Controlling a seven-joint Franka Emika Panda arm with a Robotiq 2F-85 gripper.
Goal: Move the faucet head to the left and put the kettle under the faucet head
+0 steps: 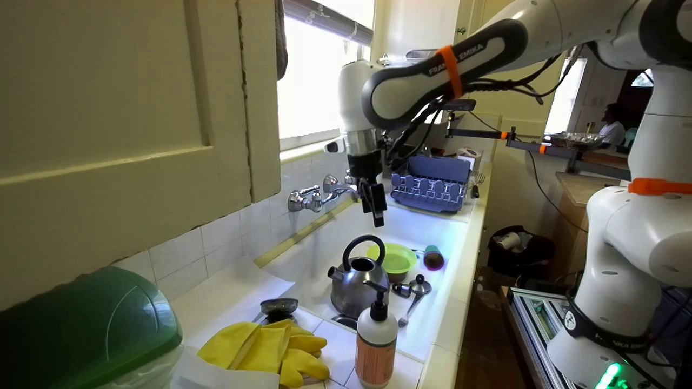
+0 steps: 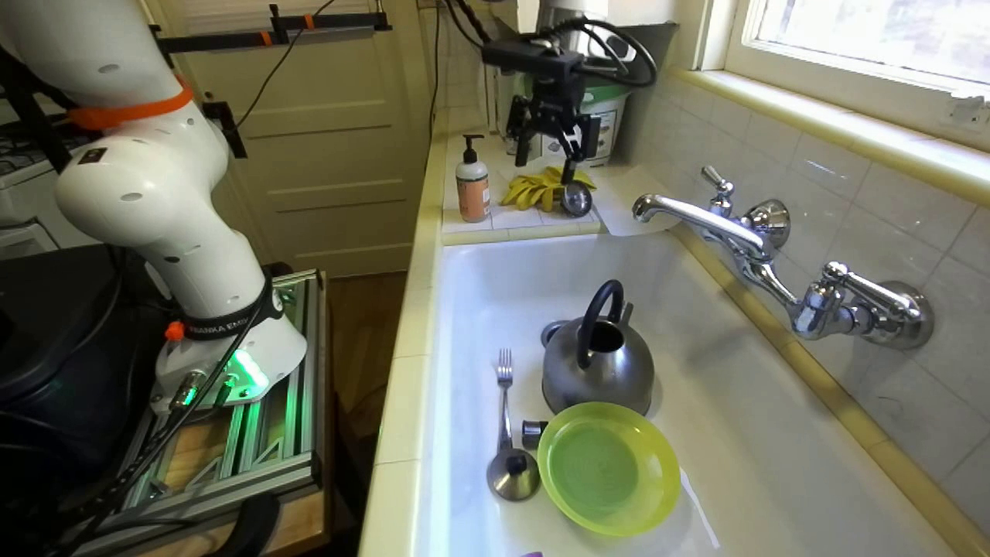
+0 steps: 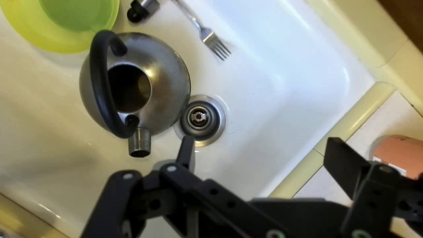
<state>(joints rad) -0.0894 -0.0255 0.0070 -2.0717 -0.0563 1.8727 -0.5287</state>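
Kettle (image 2: 599, 371) upright in the sink (image 3: 281, 66), well below the fingers (image 3: 186, 150); in the wrist view, ahead of the fingers and off to their left, just beside the drain (image 3: 199, 117). Nothing held between the fingers: spread wide, released.

Rounded steel, hard and smooth, probably slippery, so a poor thing to clamp by the belly. Open at the top but too dark inside to judge; cannot tell about water. Likely fairly light if empty, a good deal heavier if not. Take hold by the dark arched handle (image 3: 100, 82), highest part and so first to be met from above by the fingers. Straddle the middle of the arch, one finger to each side of the bar, then squeeze firmly. Expect some swing; lift slowly and keep level. Mind the green bowl (image 2: 609, 468), close behind the kettle as seen from the fingers; cannot tell whether touching.

Faucet head (image 2: 704, 218) off toward the tiled wall (image 2: 851, 193) from the fingers, apart from them in an exterior view; hard to judge the difference in height. Thin chrome, stiff, slick, anchored at the root. Not for gripping and lifting; should turn under a light sideways push. Nudge with the outer face of one finger, near the outlet for leverage. Go gently, for fear of sliding off the curve.
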